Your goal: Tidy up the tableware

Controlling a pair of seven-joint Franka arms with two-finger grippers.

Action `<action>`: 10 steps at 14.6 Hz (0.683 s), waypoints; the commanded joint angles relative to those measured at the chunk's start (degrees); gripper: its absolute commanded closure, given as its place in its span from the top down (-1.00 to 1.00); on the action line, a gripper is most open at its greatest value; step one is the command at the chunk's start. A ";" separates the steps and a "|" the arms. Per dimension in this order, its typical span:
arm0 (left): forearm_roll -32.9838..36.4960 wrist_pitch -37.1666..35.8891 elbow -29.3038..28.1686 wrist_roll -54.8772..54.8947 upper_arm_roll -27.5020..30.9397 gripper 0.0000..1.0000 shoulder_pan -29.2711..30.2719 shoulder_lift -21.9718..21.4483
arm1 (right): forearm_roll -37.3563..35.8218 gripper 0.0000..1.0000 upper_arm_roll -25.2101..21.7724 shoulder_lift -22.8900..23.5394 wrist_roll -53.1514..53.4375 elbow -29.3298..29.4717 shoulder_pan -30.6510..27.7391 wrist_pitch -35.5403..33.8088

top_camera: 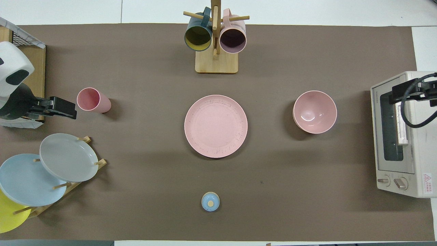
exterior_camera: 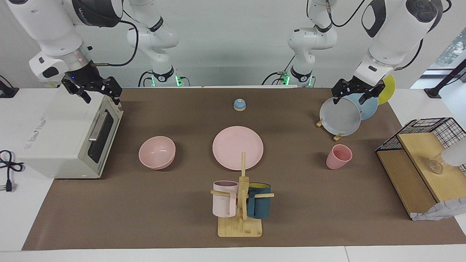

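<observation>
Brown mat (exterior_camera: 182,218) across a white table, white wall at the robots' end. Pink plate (exterior_camera: 237,147) flat at mid-mat, bare on top. Pink bowl (exterior_camera: 157,152) upright beside it toward the right arm's end, well apart from the plate. Pink cup (exterior_camera: 338,157) upright toward the left arm's end, also well apart from the plate.

Left gripper (exterior_camera: 357,95) raised just past the plate rack (exterior_camera: 336,137), which has the grey plate (exterior_camera: 340,116), blue plate (exterior_camera: 367,106) and yellow plate (exterior_camera: 387,89) standing in it; fingers spread, holding nothing. Pink cup just past the rack, farther from the robots, touching neither rack nor gripper. In the overhead view, left gripper (top_camera: 63,108) near the cup's rim, reading as raised in the facing view.

Right gripper (exterior_camera: 95,91) up over the toaster oven (exterior_camera: 69,138) at the right arm's end; fingers parted, empty. Pink bowl on the mat in front of the oven's door, well clear of that gripper.

Small blue bell (exterior_camera: 239,104) nearer to the robots than the plate. Wooden mug tree (exterior_camera: 241,214) farther than the plate, with pale pink mug (exterior_camera: 224,199) and dark blue mug (exterior_camera: 259,200) hung on its pegs. Wire-and-wood shelf (exterior_camera: 418,163) at the left arm's end.
</observation>
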 commanded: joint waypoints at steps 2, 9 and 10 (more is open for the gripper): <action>0.47 -0.06 -0.42 -0.65 0.22 1.00 -0.53 -0.97 | -0.48 1.00 0.61 0.36 -1.28 0.80 -0.49 -1.31; 0.47 -0.15 -0.42 -0.74 0.22 1.00 -0.53 -0.97 | 0.23 1.00 0.79 0.36 -0.49 0.28 -0.40 -1.31; 0.47 -0.15 -0.42 -0.65 0.22 1.00 -0.53 -0.97 | 0.31 1.00 0.79 0.19 -1.27 0.19 -0.32 -1.75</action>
